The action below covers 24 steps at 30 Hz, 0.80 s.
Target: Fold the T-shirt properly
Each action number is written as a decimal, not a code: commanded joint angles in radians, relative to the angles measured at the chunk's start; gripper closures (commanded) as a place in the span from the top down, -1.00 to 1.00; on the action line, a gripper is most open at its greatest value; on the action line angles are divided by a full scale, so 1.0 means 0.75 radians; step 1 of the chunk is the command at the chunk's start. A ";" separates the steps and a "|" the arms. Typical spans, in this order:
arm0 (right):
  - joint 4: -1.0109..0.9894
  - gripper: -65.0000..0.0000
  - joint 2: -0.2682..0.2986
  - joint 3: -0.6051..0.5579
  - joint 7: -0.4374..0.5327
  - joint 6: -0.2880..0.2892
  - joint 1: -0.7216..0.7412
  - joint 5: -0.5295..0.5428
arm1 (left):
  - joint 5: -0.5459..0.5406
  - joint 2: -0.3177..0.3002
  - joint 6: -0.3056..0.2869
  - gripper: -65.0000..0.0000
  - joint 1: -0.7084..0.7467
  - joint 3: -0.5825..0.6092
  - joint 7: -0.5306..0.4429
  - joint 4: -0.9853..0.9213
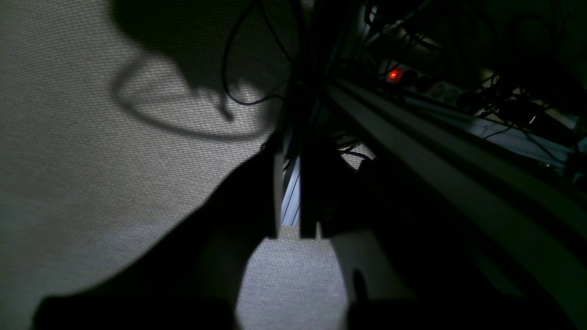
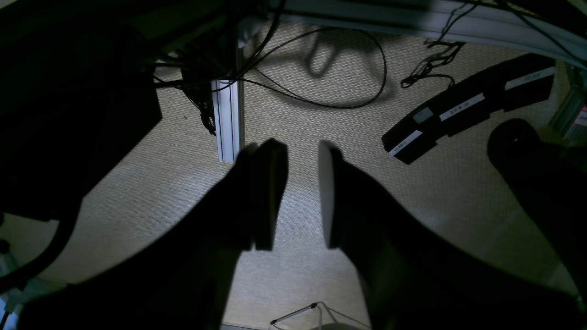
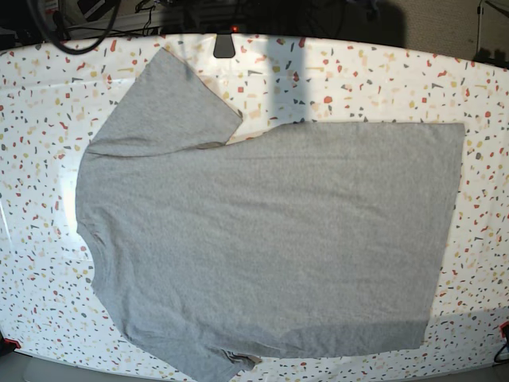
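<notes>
**Soft cloth on speckled stone-look top**

The T-shirt (image 3: 270, 239) shows matt heather-grey knit cloth, plain and softly creased. Under it, the table (image 3: 374, 79) looks smooth, slightly glossy terrazzo. Below, woven carpet (image 2: 293, 119) looks coarse; a frame post (image 2: 228, 119) gleams like brushed metal.

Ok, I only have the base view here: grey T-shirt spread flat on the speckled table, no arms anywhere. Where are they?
Observer: Both wrist cameras look down at woven carpet, so the arms seem to be off the table, not over the T-shirt.
Operator: Anything caught in the right jaws?
Observer: No. They stand apart, with only carpet showing between them.
Operator: And the left jaws?
Observer: A narrower gap, also empty. An aluminium frame post shows through it.
</notes>
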 commanded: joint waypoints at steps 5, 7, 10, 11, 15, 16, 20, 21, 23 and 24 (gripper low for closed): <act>0.006 -0.48 0.004 -0.002 0.008 0.007 -0.011 -0.003 | -0.004 -0.004 -0.013 -0.79 0.011 0.002 -0.011 0.003; 0.006 -0.48 0.004 -0.002 0.010 0.007 -0.011 -0.003 | -0.004 -0.004 -0.013 -0.79 0.011 0.002 -0.010 0.003; 0.006 -0.48 0.004 -0.002 0.011 0.007 -0.011 -0.003 | -0.004 -0.004 -0.013 -0.79 0.011 0.002 -0.010 0.003; 0.006 -0.48 0.004 -0.002 0.013 0.007 -0.011 -0.003 | -0.004 -0.004 -0.013 -0.79 0.011 0.002 -0.011 0.003; 0.006 -0.48 0.004 -0.002 0.020 0.007 -0.011 -0.003 | -0.004 -0.004 -0.013 -0.79 0.010 0.002 -0.011 0.004; 0.006 -0.48 0.004 -0.002 0.022 0.007 -0.011 -0.003 | -0.004 -0.004 -0.013 -0.79 0.010 0.002 -0.011 0.004; 0.006 -0.48 0.004 -0.002 0.024 0.007 -0.011 -0.003 | -0.004 -0.004 -0.013 -0.79 0.011 0.002 -0.011 0.010; 0.006 -0.48 0.004 -0.002 0.025 0.007 -0.011 -0.003 | -0.004 -0.004 -0.013 -0.79 0.011 0.002 -0.010 0.013; 0.006 -0.48 0.004 -0.002 0.025 0.007 -0.011 -0.003 | -0.004 -0.004 -0.013 -0.79 0.011 0.002 -0.010 0.015; 0.006 -0.48 0.004 -0.002 0.024 0.007 -0.011 -0.003 | -0.004 -0.004 -0.013 -0.79 0.011 0.002 -0.010 0.015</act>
